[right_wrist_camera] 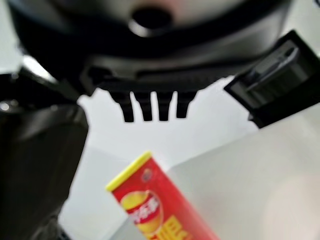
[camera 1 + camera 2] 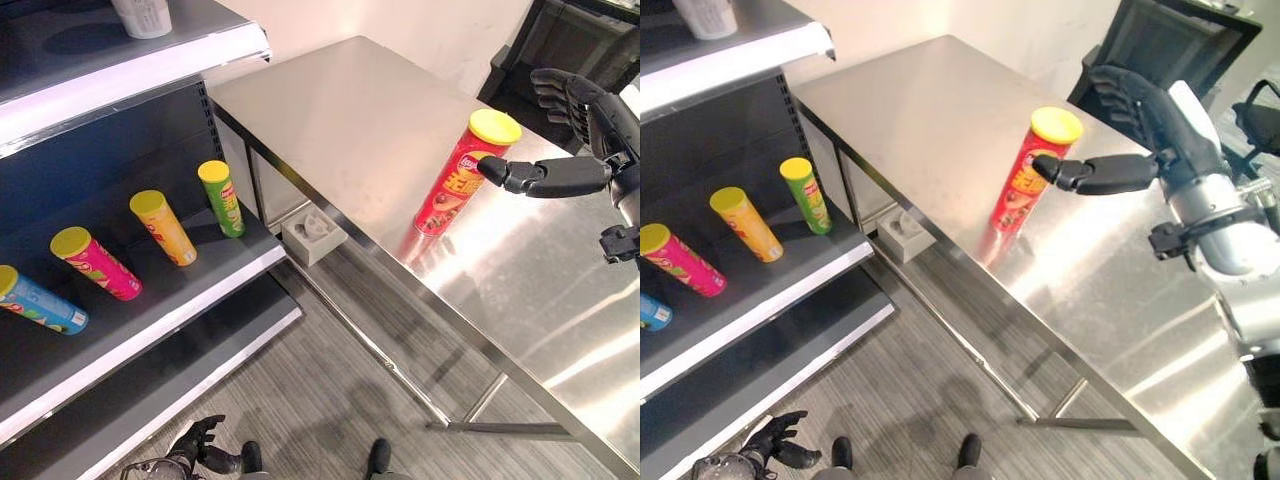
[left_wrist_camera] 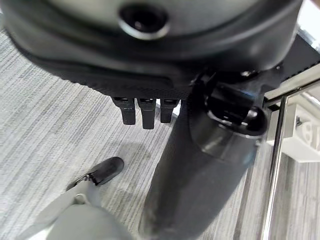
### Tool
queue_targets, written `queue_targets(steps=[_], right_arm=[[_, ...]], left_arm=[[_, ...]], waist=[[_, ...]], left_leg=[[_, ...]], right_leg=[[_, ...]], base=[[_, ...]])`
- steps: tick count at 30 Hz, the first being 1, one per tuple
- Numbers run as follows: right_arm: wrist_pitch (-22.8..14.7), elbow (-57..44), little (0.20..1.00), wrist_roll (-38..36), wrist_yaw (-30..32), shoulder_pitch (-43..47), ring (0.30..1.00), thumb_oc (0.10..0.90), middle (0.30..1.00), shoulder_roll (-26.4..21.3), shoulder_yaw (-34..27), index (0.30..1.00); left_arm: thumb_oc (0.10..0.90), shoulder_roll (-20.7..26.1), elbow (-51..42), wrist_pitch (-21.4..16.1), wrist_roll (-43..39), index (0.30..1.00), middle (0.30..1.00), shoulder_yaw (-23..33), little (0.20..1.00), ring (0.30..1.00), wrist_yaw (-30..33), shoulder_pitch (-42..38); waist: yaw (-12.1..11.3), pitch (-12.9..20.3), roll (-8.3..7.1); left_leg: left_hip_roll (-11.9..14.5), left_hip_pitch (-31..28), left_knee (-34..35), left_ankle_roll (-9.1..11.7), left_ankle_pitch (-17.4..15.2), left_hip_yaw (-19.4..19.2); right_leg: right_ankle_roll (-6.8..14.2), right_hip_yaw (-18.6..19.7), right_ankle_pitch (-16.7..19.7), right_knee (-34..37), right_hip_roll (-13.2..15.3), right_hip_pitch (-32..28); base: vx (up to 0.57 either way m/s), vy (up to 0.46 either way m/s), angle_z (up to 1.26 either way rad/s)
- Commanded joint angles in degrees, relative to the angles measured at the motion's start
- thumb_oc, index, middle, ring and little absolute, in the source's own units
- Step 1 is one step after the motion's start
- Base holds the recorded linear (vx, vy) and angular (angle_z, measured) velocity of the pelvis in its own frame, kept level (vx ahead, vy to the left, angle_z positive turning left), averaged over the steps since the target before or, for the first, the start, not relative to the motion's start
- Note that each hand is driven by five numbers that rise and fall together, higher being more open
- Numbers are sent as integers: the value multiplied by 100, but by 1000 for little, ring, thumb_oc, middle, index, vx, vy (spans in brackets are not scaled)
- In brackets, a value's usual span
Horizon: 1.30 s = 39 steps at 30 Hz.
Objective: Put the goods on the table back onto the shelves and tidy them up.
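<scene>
A red crisp tube (image 2: 455, 180) with a yellow plastic lid is seen standing upright on the steel worktop (image 2: 370, 110), near its front edge. The right hand (image 2: 1145, 130) is held open beside the tube's upper part, the thumb stretched toward the lid rim and just at it, the fingers spread behind; nothing is gripped as yet. The left hand (image 2: 770, 440) is seen low by the floor with fingers loosely relaxed, holding nothing.

The tube is judged to be light, stiff-walled cardboard with a smooth, glossy skin, so some slip may be expected under hard pads. Being tall and narrow, it could be tipped by a push near the lid; the contents are fragile if it is dropped. A hold round the middle of the cylinder, below the lid, is judged the safest.

On the dark shelf (image 2: 190, 290), four similar tubes are stood upright: blue (image 2: 40, 300), pink (image 2: 98, 264), orange (image 2: 165, 228) and green (image 2: 222, 198), each yellow-capped. The worktop is brushed and reflective
</scene>
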<state>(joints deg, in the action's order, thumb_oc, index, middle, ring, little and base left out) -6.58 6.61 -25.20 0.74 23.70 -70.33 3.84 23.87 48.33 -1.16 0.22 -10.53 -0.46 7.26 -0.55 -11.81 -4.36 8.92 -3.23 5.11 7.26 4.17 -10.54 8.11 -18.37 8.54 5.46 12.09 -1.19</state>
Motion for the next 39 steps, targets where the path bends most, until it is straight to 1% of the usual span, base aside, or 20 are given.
queue_targets(steps=[1, 5, 11, 14, 16, 24, 30, 39], right_arm=[[-300, 102, 900, -105, 299, 413, 900, 800, 900, -94, -426, 900], [-226, 174, 900, -128, 185, 324, 900, 800, 900, -12, -275, 900], [-153, 362, 900, -127, 193, 526, 900, 800, 900, 168, 11, 900], [-61, 816, 900, -67, 396, 1015, 900, 800, 900, 448, 359, 900], [-18, 969, 900, -56, 467, 1235, 900, 800, 900, 521, 507, 900], [38, 1300, 900, -51, 573, 1730, 900, 800, 900, 600, 839, 900], [59, 1464, 900, 8, 675, 1982, 900, 800, 900, 636, 958, 900], [87, 1726, 900, -105, 617, 2436, 900, 800, 900, 660, 1354, 900]], left_arm=[[800, 243, 29, -247, 129, 900, 900, -80, 900, 900, 90, -77], [800, 233, -5, -240, 140, 900, 900, -112, 900, 900, 63, -69], [800, 236, -18, -225, 157, 900, 900, -179, 900, 900, 63, -74], [800, 221, 4, -196, 106, 900, 900, -241, 900, 900, 108, -73], [800, 226, 1, -181, 73, 900, 900, -264, 900, 900, 99, -62], [800, 247, 4, -156, -2, 900, 900, -280, 900, 900, 138, -83], [800, 268, 4, -149, -41, 900, 900, -287, 900, 900, 172, -64], [800, 304, -24, -143, -82, 900, 900, -335, 900, 900, 183, -68]], waist=[[-171, 460, -158], [-170, 452, -163], [-195, 433, -153], [-286, 401, -134], [-323, 384, -133], [-397, 348, -135], [-450, 346, -143], [-496, 347, -175]], left_leg=[[-141, 137, -11, -78, -329, 75], [-143, 113, -11, -79, -350, 47], [-130, 131, -11, -75, -343, 50], [-123, 170, -11, -68, -317, 115], [-123, 190, -11, -61, -309, 138], [-124, 265, -11, -54, -276, 225], [-136, 283, -11, -52, -283, 296], [-134, 259, -11, -48, -302, 325]], right_leg=[[307, 1, -547, -46, -128, -243], [323, 2, -532, -46, -108, -235], [329, -25, -529, -46, -97, -217], [318, -109, -549, -46, -106, -217], [310, -146, -557, -46, -113, -219], [304, -198, -572, -46, -112, -200], [289, -245, -601, -46, -123, -237], [289, -273, -613, -46, -131, -275]], base=[[0, 0, 0], [0, 0, 0], [0, 0, 0], [24, -18, 0], [29, -22, 6], [17, -12, 6], [17, -6, 4], [7, -2, 0]])
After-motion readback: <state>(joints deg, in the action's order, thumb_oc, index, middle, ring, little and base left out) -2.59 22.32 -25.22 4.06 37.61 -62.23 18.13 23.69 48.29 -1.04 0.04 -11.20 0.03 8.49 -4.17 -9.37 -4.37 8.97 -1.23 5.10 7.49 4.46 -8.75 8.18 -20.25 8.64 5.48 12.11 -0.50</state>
